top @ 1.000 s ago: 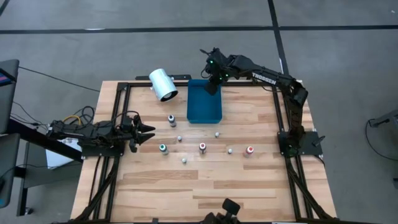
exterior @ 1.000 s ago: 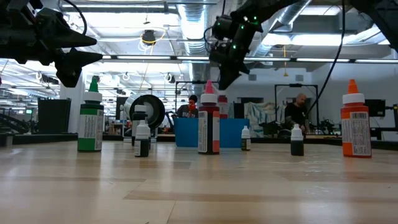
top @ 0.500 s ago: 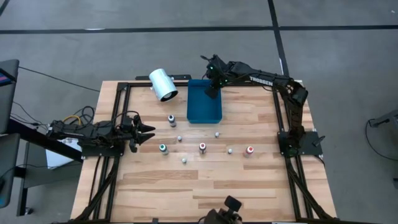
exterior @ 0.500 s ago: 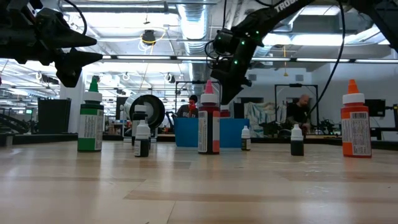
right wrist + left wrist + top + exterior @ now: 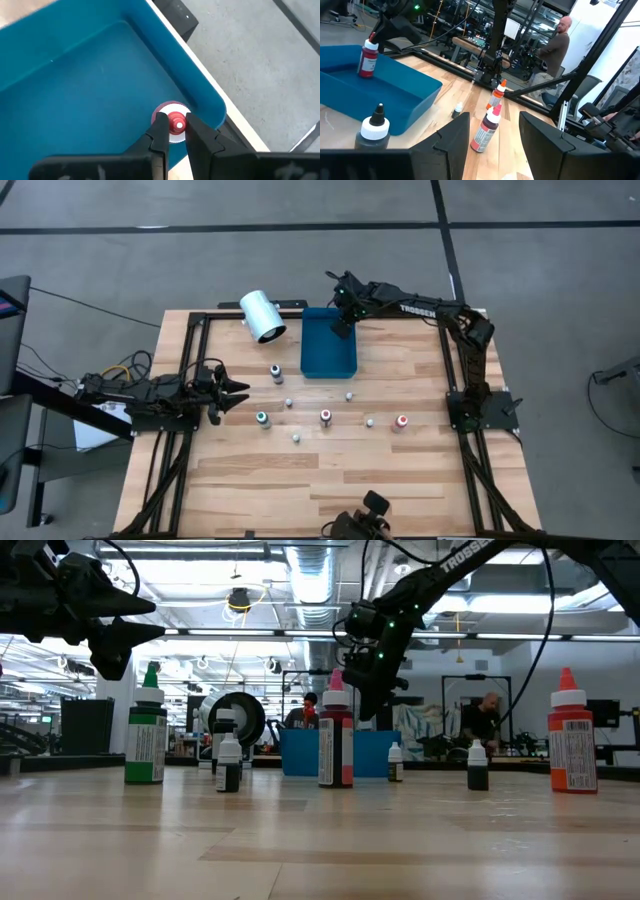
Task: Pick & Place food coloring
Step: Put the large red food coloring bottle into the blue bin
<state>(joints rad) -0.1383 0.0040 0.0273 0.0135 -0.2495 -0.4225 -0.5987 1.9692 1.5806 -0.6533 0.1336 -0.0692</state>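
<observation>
My right gripper (image 5: pixel 175 125) hangs over the far right corner of the blue tray (image 5: pixel 322 355), shut on a red-capped food coloring bottle (image 5: pixel 368 59) that stands upright inside the tray. Other food coloring bottles stand on the table: a green-topped one (image 5: pixel 262 419), a pink-topped one (image 5: pixel 325 417), an orange-red one (image 5: pixel 402 422), a dark one (image 5: pixel 276 372), and tiny white ones such as (image 5: pixel 297 437). My left gripper (image 5: pixel 238 392) is open, above the table's left side, touching nothing. My right gripper pinches the red bottle by its cap (image 5: pixel 176 121) between its two fingers, coming from above and pointing down. The bottle hangs upright below the fingers inside the tray's far right corner. Whether its base rests on the tray floor I cannot tell.
A large white cylinder (image 5: pixel 262 316) lies on its side at the far edge, left of the tray. The standing bottles spread across the table's middle. Bare wood lies along the near half. People are in the room beyond the table (image 5: pixel 485 715).
My right gripper has moved down toward the blue tray's far right corner, carrying the red-capped bottle down inside the tray walls. My left arm has kept still.
</observation>
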